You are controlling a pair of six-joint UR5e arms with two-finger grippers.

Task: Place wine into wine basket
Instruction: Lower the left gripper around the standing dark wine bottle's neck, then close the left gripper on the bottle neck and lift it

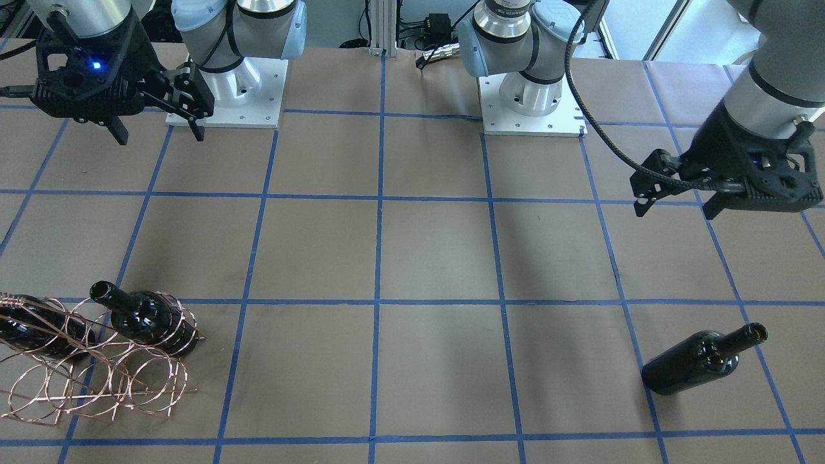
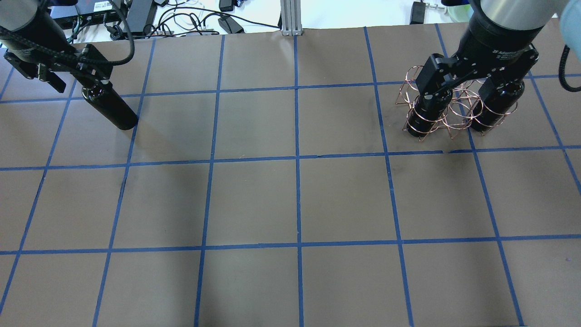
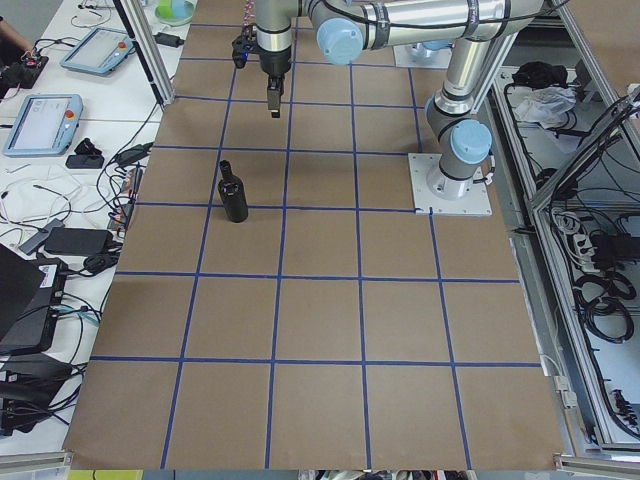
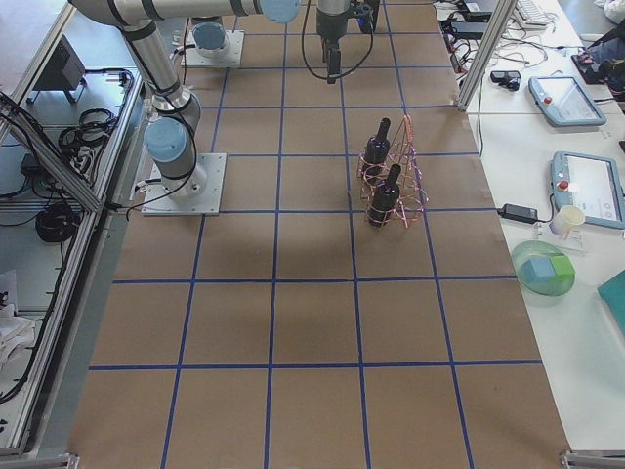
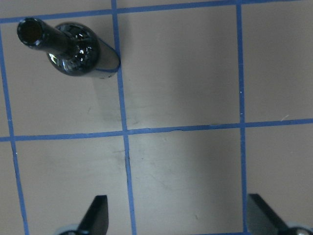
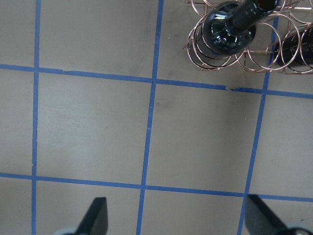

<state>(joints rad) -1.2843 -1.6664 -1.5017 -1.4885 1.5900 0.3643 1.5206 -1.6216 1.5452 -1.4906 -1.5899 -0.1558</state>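
One dark wine bottle (image 1: pixel 699 362) stands upright and alone on the table; it also shows in the overhead view (image 2: pixel 110 107) and the left wrist view (image 5: pixel 69 45). My left gripper (image 1: pixel 677 209) hangs open and empty above the table, beside that bottle and apart from it. The copper wire basket (image 1: pixel 147 381) stands at the other end of the table with two more dark bottles (image 1: pixel 147 319) (image 1: pixel 33 330) upright in its loops. My right gripper (image 1: pixel 159 136) is open and empty, high above the table beside the basket (image 2: pixel 458 111).
Brown paper with a blue tape grid covers the table (image 1: pixel 412 258). The two arm bases (image 1: pixel 225 96) (image 1: pixel 532 96) stand on white plates at the robot's edge. Cables and power bricks lie beyond the table's far edge in the overhead view (image 2: pixel 181 18).
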